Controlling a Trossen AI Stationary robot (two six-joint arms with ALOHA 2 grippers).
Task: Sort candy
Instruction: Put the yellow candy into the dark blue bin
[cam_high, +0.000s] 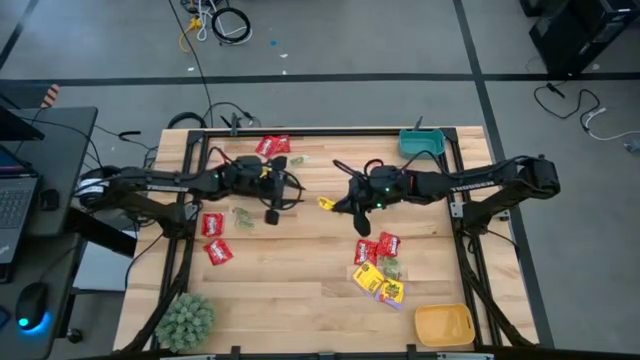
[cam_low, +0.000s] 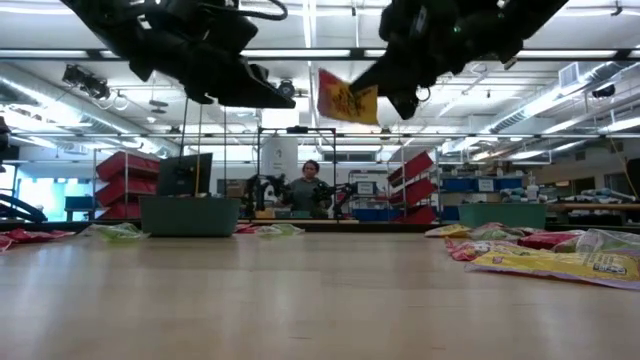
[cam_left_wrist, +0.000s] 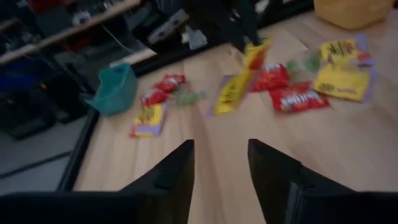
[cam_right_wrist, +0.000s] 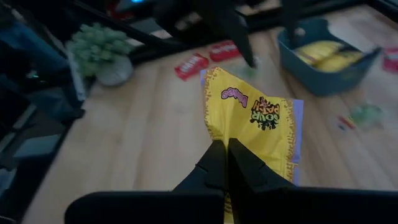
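Note:
My right gripper (cam_high: 343, 205) is above the middle of the table, shut on a bright yellow candy packet (cam_right_wrist: 255, 118), which also shows in the low view (cam_low: 347, 100). My left gripper (cam_left_wrist: 221, 168) is open and empty, raised over the table's far left part (cam_high: 272, 198). Red packets (cam_high: 214, 236) and pale green ones (cam_high: 243, 215) lie flat on the left. A mixed pile of red, yellow and green packets (cam_high: 378, 268) lies on the right. More red packets (cam_high: 272, 146) lie at the far edge. My right gripper pinches the yellow packet between its two fingers at one end (cam_right_wrist: 235, 157). The rest of the packet sticks out beyond the fingertips. The packet is lifted well clear of the table (cam_low: 347, 100) and juts out sideways from the gripper, toward the left arm.
A teal bin (cam_high: 420, 142) stands at the far right corner. A yellow-orange bin (cam_high: 443, 325) stands at the near right. Another teal bin with yellow packets (cam_right_wrist: 323, 56) stands on the far left, under my left arm. A fuzzy green plant (cam_high: 185, 318) sits at the near left.

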